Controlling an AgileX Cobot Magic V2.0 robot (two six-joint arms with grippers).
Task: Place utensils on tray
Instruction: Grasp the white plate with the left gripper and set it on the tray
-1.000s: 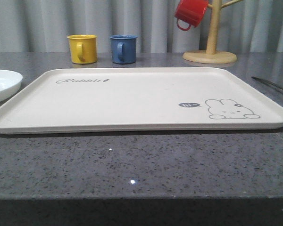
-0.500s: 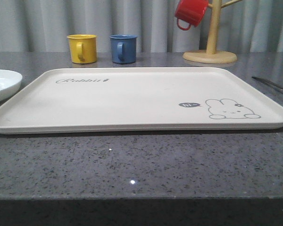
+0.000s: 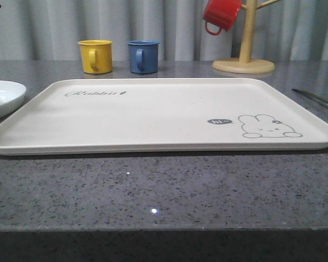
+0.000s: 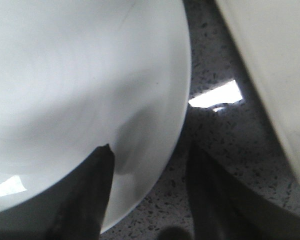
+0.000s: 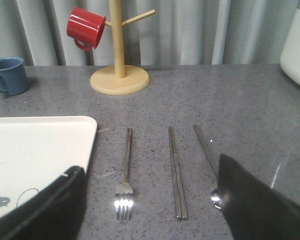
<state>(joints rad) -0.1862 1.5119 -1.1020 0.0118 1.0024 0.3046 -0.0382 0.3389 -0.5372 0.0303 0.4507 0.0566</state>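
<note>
The fork (image 5: 126, 175), the pair of chopsticks (image 5: 176, 172) and the spoon (image 5: 206, 150) lie side by side on the grey counter to the right of the cream tray (image 5: 35, 145). My right gripper (image 5: 150, 205) hovers open above them, and its right finger covers part of the spoon's bowl. In the front view the tray (image 3: 153, 117) holds nothing, and a thin silver utensil (image 3: 315, 97) shows at the right edge. My left gripper (image 4: 150, 165) is closing on the rim of the white plate (image 4: 65, 75), beside the tray's edge (image 4: 275, 60).
Behind the tray stand a yellow mug (image 3: 95, 56) and a blue mug (image 3: 142, 56). A wooden mug tree (image 3: 244, 60) holds a red mug (image 3: 220, 15) at the back right. The white plate (image 3: 3, 97) sits left of the tray. A white vessel (image 5: 297, 45) stands far right.
A dark part of the left arm has come into the top left corner of the front view. The tray, mugs and plate have not moved.
</note>
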